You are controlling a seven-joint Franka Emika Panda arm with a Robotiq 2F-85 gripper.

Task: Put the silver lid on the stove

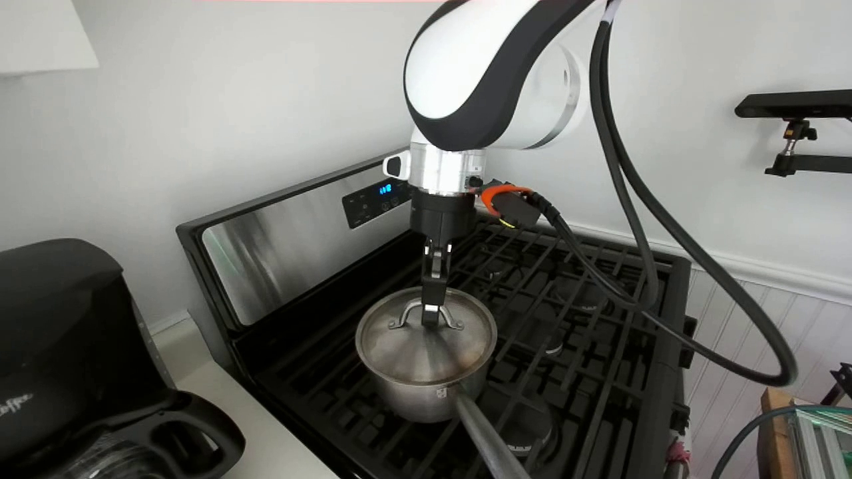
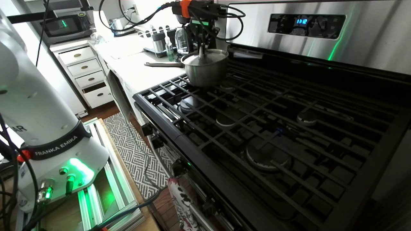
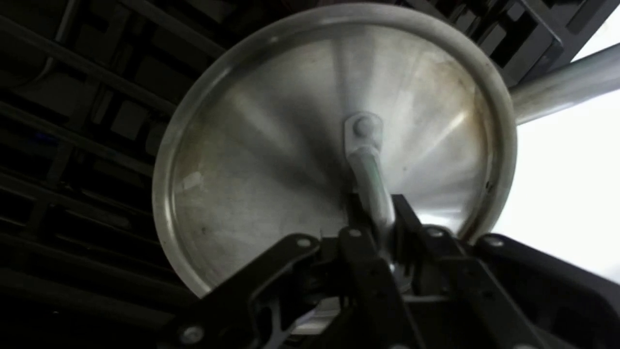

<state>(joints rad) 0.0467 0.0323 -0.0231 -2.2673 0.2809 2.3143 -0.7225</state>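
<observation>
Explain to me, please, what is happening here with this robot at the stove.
A robot arm has its gripper closed on the arched handle of the silver lid. The lid sits on the steel saucepan, and the saucepan stands on the stove. So the lid covers the pan and does not rest directly on the stove yet; lifting it off may well be the next move.

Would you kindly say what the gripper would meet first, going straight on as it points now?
Pointing down, the gripper would likely first meet the silver lid below its handle; the gap's depth is unclear.
</observation>
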